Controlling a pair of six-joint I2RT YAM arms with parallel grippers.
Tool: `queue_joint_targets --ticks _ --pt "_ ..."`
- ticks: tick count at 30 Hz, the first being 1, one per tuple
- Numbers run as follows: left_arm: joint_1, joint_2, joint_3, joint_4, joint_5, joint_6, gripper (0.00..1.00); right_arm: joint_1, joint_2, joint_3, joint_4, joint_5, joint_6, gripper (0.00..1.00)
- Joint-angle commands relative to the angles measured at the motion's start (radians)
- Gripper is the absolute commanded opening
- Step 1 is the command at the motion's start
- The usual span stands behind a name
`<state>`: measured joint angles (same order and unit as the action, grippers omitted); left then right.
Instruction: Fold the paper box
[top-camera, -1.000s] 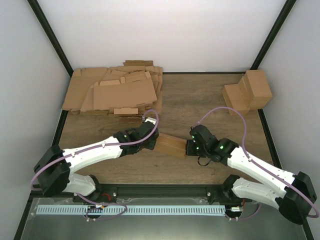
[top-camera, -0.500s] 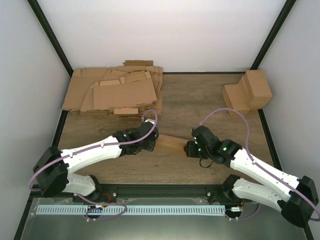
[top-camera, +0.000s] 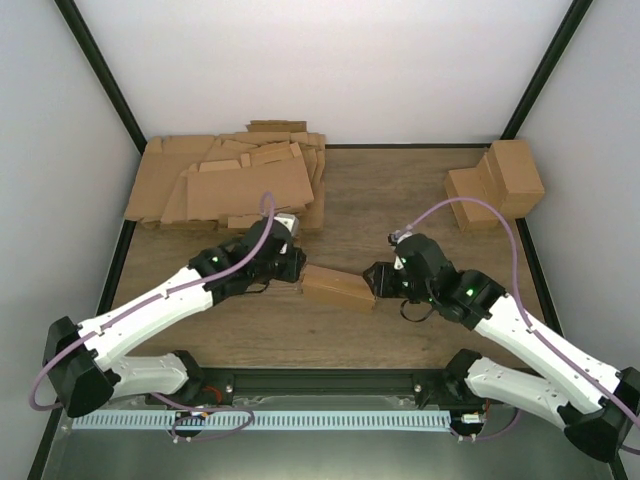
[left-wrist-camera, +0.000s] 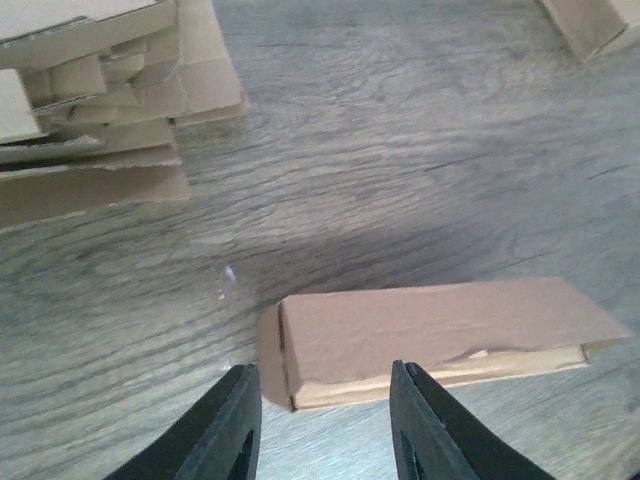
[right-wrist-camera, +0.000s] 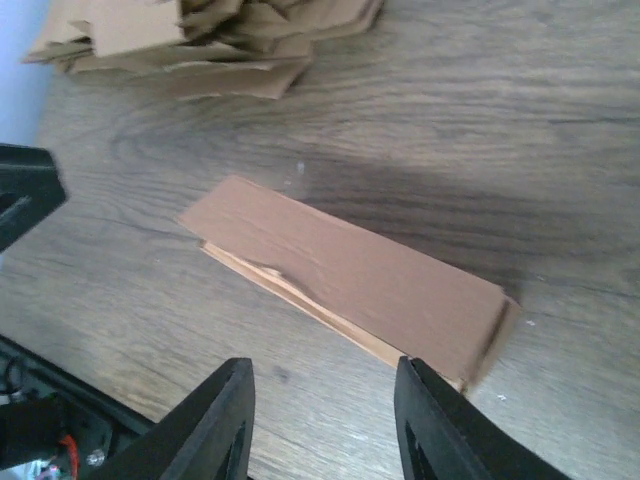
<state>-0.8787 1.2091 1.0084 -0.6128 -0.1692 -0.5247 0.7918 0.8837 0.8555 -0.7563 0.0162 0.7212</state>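
**Both arms re-angled, box left lying free between them**

Since the earlier overhead pictures, the left arm has been raised higher above the table. The right arm has been raised as well. The paper box (top-camera: 335, 288) has been shifted only slightly.

In the left wrist view, the fingers (left-wrist-camera: 232, 425) of the left gripper (left-wrist-camera: 322, 372) are spread wide at the bottom edge, and nothing is held between them. The left end of the box lies just beyond their tips, apparently untouched. In the right wrist view, the right gripper (right-wrist-camera: 322, 365) is likewise spread wide and holds nothing. There the box runs diagonally across the middle of the frame, beyond the tips.

Seen from above, the box lies flat on the wooden table (top-camera: 400, 200) at the centre of the frame, with one gripper just beside each end. Its top panel is folded down, but a narrow gap is left along one long edge, where a paler inner edge shows.

From this the folding is judged nearly done, with that seam probably yet to be pressed or tucked shut. The heap of flat sheets (top-camera: 230, 180) at upper left and the finished cuboids (top-camera: 498, 182) at upper right lie well apart from the work.
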Motion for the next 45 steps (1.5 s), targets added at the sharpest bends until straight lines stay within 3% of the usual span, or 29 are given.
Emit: queue_joint_targets --ticks 1,4,6,7,18,35,45 --pt "0.055 -0.009 0.017 0.113 0.220 -0.006 0.31 -0.041 -0.008 0.019 0.197 -0.151 -0.022 0.36" --pt "0.081 0.004 0.010 0.200 0.340 -0.032 0.05 -0.072 -0.002 -0.018 0.329 -0.262 0.022 0.17" --pt "0.089 0.014 0.002 0.254 0.380 -0.052 0.04 -0.088 0.002 -0.045 0.397 -0.305 0.056 0.02" --pt "0.093 0.019 -0.004 0.274 0.393 -0.061 0.04 -0.090 0.001 -0.058 0.419 -0.307 0.072 0.01" --pt "0.115 0.094 -0.135 0.420 0.431 -0.151 0.04 -0.117 -0.032 -0.209 0.490 -0.209 0.230 0.01" --pt "0.109 0.156 -0.289 0.503 0.379 -0.199 0.04 -0.120 -0.011 -0.455 0.593 -0.161 0.280 0.01" --pt "0.109 0.151 -0.290 0.519 0.355 -0.193 0.04 -0.123 -0.028 -0.377 0.547 -0.123 0.223 0.01"
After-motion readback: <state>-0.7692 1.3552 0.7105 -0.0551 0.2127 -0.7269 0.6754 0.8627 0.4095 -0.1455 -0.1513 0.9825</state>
